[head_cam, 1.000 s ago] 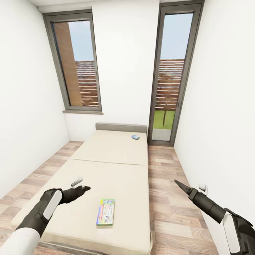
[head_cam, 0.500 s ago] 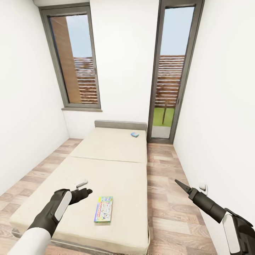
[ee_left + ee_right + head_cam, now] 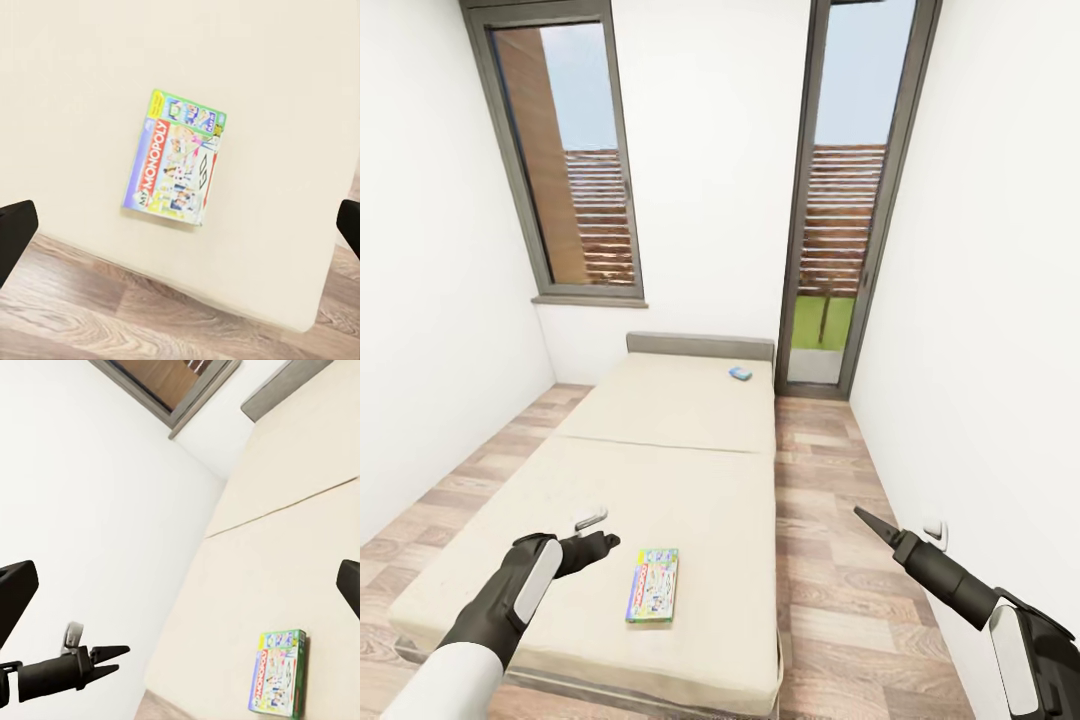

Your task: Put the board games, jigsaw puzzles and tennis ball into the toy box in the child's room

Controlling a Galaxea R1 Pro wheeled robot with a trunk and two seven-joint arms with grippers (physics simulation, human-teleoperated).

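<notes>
— Where do things stand for the toys on the bed?

— Two of the board games lie on the large cream mattress (image 3: 660, 500) with a seam across its middle. The busy multicolour flat box lettered MONOPOLY (image 3: 652, 585) sits near the foot end, flat, well inside the edge. The small blue box (image 3: 740, 374) rests far off by the grey headboard (image 3: 700, 346). The tray, the table and the other toys are not before the camera.

— And the arms?

— The left gripper (image 3: 598, 541) hovers over the mattress just beside the MONOPOLY box, apart from it; the left wrist view shows its fingertips (image 3: 16, 229) spread wide at either edge with the box between them, so it is released and empty. The right gripper (image 3: 870, 522) hangs over the wood-plank floor (image 3: 830, 560) beside the bed, near the white wall (image 3: 980, 350); in the head view its tips seem drawn to a point, yet its own camera shows them wide apart, so I cannot tell its state.

— What could go wrong?

— The box is thin and lies flat on a soft surface — I judge the fingers may slide over the lid or push it toward the mattress edge rather than get under it. The right arm, close to the wall, could brush it if the base turns.
</notes>
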